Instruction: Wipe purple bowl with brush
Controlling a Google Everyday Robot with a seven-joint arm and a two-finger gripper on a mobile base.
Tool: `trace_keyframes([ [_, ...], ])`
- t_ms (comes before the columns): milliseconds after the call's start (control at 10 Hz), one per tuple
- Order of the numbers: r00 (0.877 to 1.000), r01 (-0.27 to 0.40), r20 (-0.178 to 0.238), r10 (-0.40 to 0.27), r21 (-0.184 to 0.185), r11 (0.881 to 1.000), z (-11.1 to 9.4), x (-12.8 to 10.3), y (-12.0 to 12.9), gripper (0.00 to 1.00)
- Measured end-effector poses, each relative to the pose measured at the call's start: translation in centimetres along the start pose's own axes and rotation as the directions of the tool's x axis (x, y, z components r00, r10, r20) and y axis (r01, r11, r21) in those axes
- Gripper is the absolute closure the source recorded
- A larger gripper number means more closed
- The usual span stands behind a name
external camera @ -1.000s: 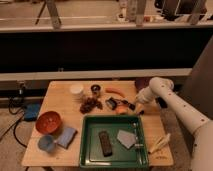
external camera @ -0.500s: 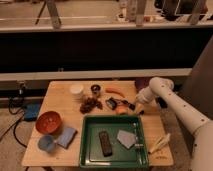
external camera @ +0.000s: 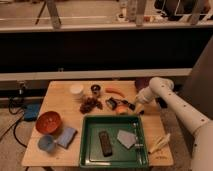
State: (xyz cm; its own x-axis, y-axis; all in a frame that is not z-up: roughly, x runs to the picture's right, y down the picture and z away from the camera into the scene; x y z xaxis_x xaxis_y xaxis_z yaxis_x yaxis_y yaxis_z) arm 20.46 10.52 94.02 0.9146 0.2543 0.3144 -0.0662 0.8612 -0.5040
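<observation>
My gripper (external camera: 131,105) reaches in from the right on a white arm and sits low over the table's right back part, just behind the green tray (external camera: 90,150). A small dark brush (external camera: 113,104) with a squarish head lies at the gripper's left tip, above an orange piece (external camera: 121,111). I cannot tell whether the gripper holds it. A dark purple bowl shows at the back right of the table. An orange-red bowl (external camera: 48,122) stands at the left of the table.
The tray holds a dark block (external camera: 104,143), a grey-mauve flat piece (external camera: 126,138) and a utensil (external camera: 136,135). A blue cup (external camera: 46,144), blue sponge (external camera: 66,136), white cup (external camera: 76,90), dark cup (external camera: 95,89), carrot (external camera: 116,92), brown heap (external camera: 90,105) and cream tool (external camera: 160,143) lie around.
</observation>
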Motion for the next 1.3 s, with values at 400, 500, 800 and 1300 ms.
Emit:
trace_keyframes([
  [400, 1.0, 0.0, 0.0, 0.0, 0.0, 1.0, 0.0, 0.0, 0.0, 0.29],
  [500, 1.0, 0.0, 0.0, 0.0, 0.0, 1.0, 0.0, 0.0, 0.0, 0.22],
  [800, 1.0, 0.003, 0.0, -0.003, 0.0, 1.0, 0.1, -0.2, -0.1, 0.2],
  [1300, 0.997, 0.083, 0.003, -0.083, -0.093, 0.992, 0.0, -2.6, -1.6, 0.2],
])
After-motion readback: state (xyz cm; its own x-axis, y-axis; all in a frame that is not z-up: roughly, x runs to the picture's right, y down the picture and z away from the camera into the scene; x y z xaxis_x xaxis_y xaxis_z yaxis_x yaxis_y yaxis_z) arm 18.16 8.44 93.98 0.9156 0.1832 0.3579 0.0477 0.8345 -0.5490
